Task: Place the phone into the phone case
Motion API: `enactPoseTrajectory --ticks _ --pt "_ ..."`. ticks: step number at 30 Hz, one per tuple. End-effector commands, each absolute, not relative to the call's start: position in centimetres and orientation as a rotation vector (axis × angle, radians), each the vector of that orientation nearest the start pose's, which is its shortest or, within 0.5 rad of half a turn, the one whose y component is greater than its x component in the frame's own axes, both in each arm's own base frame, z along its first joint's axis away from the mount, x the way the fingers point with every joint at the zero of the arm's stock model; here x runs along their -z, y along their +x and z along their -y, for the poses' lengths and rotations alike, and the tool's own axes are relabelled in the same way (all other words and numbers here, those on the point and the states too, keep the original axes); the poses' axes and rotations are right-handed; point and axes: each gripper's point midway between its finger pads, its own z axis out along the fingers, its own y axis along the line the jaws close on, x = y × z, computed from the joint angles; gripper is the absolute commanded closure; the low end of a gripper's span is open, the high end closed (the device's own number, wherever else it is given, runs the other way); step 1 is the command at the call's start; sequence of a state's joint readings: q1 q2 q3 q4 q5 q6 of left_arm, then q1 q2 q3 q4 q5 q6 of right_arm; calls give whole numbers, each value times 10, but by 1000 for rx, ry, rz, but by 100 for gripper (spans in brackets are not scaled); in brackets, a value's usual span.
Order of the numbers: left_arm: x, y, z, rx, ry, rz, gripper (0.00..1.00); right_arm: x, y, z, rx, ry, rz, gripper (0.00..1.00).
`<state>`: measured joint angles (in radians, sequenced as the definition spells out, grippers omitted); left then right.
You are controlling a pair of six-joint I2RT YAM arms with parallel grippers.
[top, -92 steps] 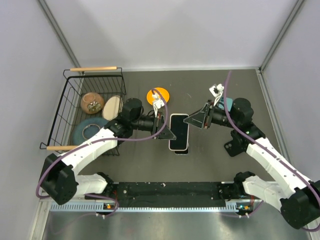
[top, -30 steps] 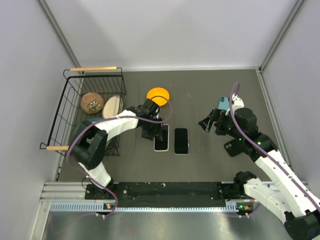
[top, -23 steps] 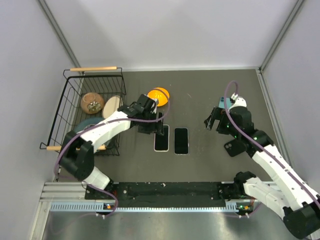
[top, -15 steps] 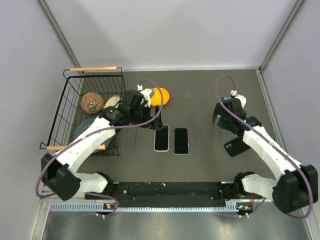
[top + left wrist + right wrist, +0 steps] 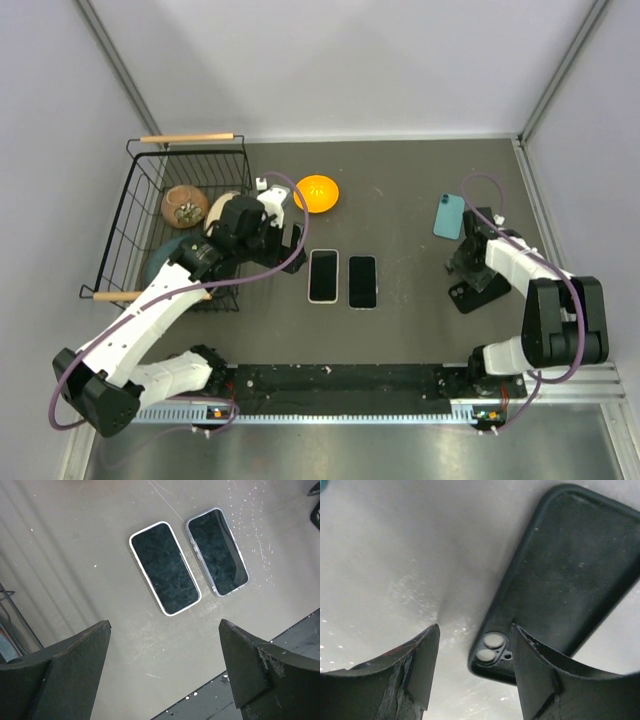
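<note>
Two handsets lie face up, side by side, mid-table in your top view. The phone is on the right, ringed by the clear rim of the phone case, with a white-rimmed phone just left of it. Your left pincer hangs just far-left of them, near an orange bowl and a wire basket. Your right pincer sits over a dark case at the right, with a teal-backed phone just beyond.

From your left wrist, the fingers are spread wide around nothing, with both handsets on the table below.

From your right wrist, the fingers stand partway apart, gripping nothing. The dark case's camera corner shows between them.
</note>
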<state>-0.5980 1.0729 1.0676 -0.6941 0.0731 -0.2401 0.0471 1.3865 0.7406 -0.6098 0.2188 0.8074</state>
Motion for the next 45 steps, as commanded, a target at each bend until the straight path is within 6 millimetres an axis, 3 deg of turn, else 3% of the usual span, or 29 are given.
enactPoseTrajectory --ticks 1,5,7,9,11,13,14,16,17,20,25,29,34,41,45 --pt "-220 247 187 486 449 -2221 6 -26 269 -3 94 1074 -2555 41" --pt "-220 248 183 467 437 -2212 6 -47 285 0 88 715 -2624 41" --pt "-221 248 183 468 436 -2207 6 -72 295 3 86 601 -2566 39" --pt "-220 249 183 464 432 -2210 6 -98 304 6 93 377 -2515 36" --pt "-219 248 184 465 438 -2216 6 -109 309 4 85 176 -2490 34" --pt "-217 248 186 476 443 -2220 6 -122 316 -20 -70 -33 -2443 32" --pt "-218 248 188 486 449 -2221 6 -125 317 -20 -11 -212 -2423 31" --pt "-215 248 191 498 467 -2229 6 -126 315 -4 191 -346 -2410 30" --pt "-214 248 191 499 471 -2233 6 -125 312 -3 275 -548 -2387 29" --pt "-210 247 192 502 476 -2244 7 -109 295 18 447 -743 -2416 29" --pt "-212 248 192 502 472 -2237 6 -86 271 15 403 -1047 -2428 29" --pt "-213 250 187 473 449 -2230 6 -68 262 12 378 -1162 -2444 28" --pt "-215 250 186 471 440 -2225 5 -54 266 -2 311 -1262 -2429 29" --pt "-218 251 184 465 425 -2212 5 -41 265 -8 303 -1313 -2453 29" --pt "-218 251 185 466 423 -2211 5 -38 265 -30 199 -1348 -2402 30"
